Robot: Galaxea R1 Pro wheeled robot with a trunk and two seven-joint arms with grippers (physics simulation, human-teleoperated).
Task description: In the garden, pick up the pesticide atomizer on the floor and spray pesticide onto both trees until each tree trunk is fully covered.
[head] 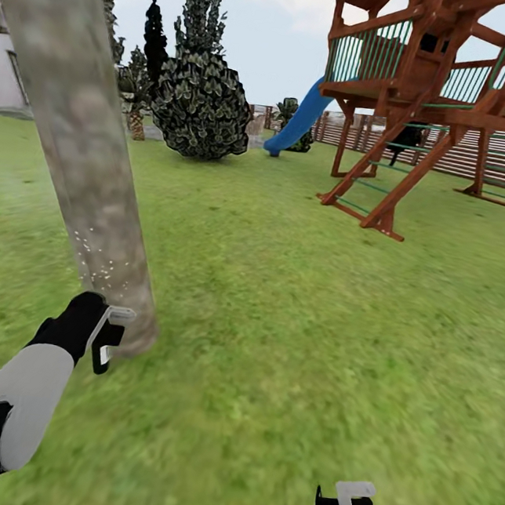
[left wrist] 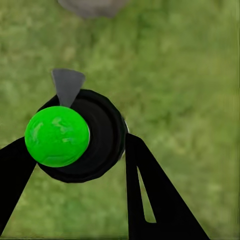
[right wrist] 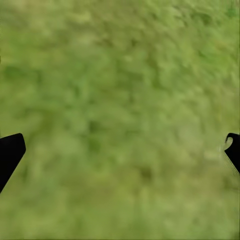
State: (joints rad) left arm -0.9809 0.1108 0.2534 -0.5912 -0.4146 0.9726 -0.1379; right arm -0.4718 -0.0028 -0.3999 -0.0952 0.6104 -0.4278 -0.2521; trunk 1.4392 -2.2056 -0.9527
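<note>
A thick mottled grey-brown tree trunk (head: 77,136) leans across the left of the head view, with white specks of spray low on it. My left gripper (head: 104,339) hangs just in front of the trunk's base. In the left wrist view the left gripper (left wrist: 75,150) is shut on the pesticide atomizer (left wrist: 80,137), a round black body with a bright green ball on top and a grey nozzle. My right gripper (head: 348,503) hangs low over the grass floor (head: 290,328); its fingers (right wrist: 11,152) stand wide open with nothing between them.
A brown wooden play tower (head: 430,93) with a ladder and a blue slide (head: 299,120) stands at the back right. A dark round bush (head: 201,104) and thin dark trees are behind the trunk. A slat fence (head: 454,155) closes the far side.
</note>
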